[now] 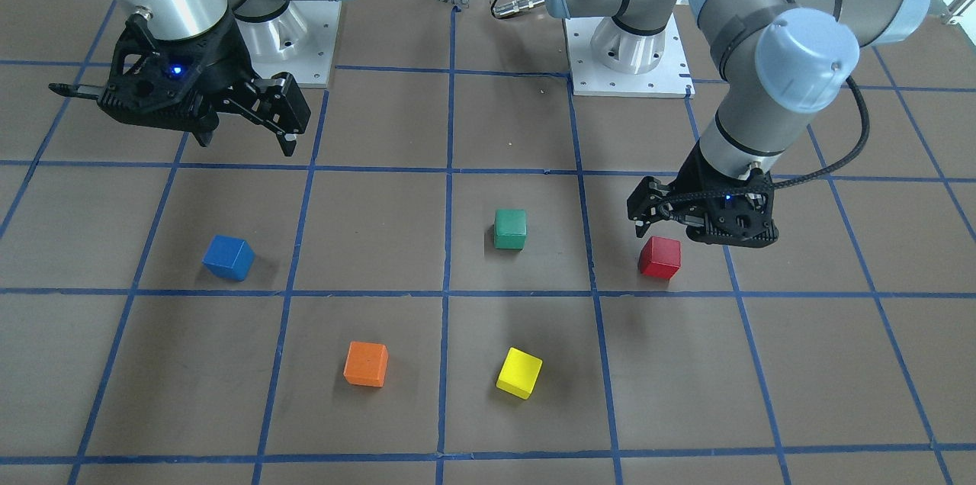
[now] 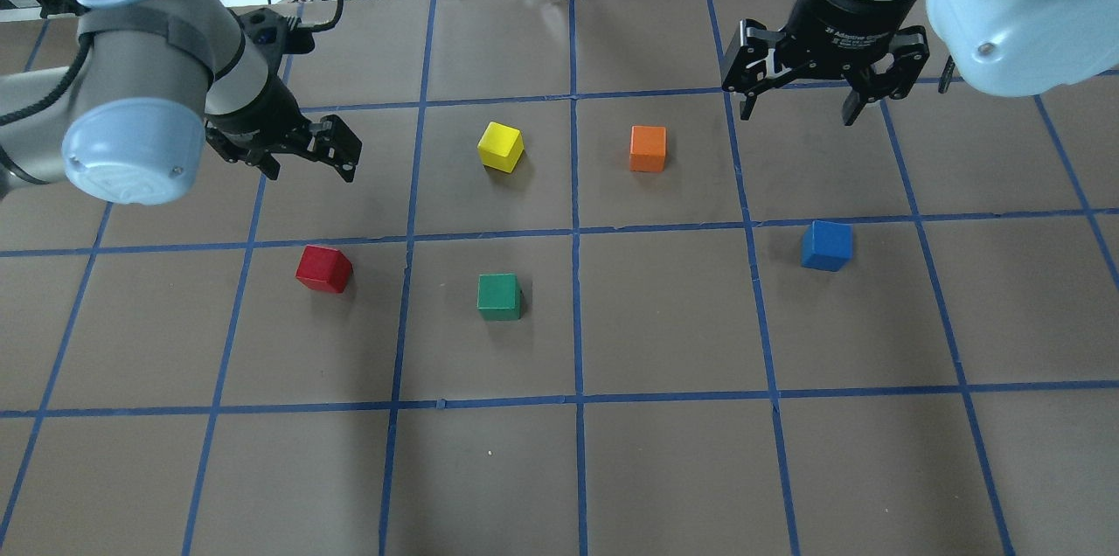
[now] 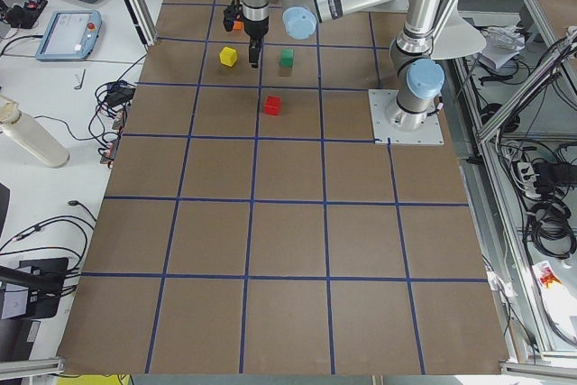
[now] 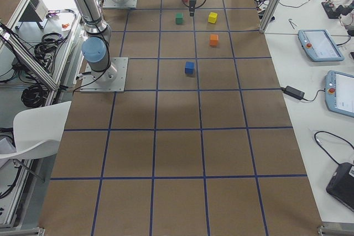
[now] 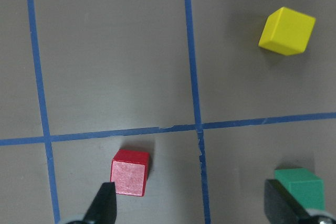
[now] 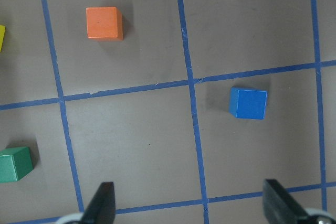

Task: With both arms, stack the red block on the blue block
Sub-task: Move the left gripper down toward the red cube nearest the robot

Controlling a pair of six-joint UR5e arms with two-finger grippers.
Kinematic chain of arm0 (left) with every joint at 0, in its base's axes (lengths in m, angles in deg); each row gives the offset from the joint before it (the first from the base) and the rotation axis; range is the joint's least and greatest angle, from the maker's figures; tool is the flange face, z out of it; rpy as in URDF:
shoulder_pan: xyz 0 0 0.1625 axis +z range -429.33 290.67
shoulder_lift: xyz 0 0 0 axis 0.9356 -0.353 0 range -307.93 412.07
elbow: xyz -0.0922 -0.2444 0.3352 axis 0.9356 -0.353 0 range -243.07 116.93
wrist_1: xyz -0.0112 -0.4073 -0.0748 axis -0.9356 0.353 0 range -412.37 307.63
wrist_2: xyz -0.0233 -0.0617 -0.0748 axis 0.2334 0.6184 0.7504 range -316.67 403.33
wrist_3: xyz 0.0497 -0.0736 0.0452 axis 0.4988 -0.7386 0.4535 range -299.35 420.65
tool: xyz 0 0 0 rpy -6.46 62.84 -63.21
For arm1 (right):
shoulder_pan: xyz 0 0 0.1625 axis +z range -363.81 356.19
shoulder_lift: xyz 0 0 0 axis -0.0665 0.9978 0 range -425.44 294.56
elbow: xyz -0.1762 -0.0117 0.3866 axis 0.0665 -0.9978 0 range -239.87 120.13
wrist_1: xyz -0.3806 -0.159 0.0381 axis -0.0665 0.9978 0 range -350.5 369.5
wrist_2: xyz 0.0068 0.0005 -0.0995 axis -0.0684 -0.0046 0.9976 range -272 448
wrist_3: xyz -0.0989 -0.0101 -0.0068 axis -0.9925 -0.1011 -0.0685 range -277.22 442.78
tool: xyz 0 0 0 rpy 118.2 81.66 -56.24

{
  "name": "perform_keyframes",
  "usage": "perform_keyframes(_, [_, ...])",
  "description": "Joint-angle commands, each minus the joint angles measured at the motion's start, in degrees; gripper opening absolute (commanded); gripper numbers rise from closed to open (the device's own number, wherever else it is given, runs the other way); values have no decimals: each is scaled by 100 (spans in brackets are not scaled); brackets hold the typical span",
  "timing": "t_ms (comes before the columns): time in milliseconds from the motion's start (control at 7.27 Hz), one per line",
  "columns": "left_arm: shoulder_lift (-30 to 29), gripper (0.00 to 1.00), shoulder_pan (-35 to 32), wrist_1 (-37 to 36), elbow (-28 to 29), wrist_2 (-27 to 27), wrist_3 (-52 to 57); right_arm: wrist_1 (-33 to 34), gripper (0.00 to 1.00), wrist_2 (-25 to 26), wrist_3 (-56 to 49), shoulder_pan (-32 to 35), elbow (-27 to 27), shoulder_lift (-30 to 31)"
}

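My left gripper (image 2: 308, 164) hung empty, jaws apart — overhead, the red block (image 2: 323, 268) lay at its 6 o'clock, the blue block (image 2: 826, 245) well off at 3. Reaching stage, I judged: centre over red, descend, close.

On table (image 2: 664, 469), red block (image 2: 323, 268) L, green block (image 2: 499, 296) mid, blue block (image 2: 826, 245) R.
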Motion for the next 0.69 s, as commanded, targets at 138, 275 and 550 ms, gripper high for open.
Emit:
perform_keyframes(138, [-472, 98, 395, -1243, -868, -6, 739, 12, 100, -7, 0, 9, 1, -20])
perform_keyframes(275, [-579, 98, 396, -1422, -1079, -58, 870, 4, 100, -7, 0, 17, 1, -11])
perform_keyframes(550, [-763, 98, 396, -1651, -1370, -505, 1055, -5, 100, 2, 0, 18, 9, -3])
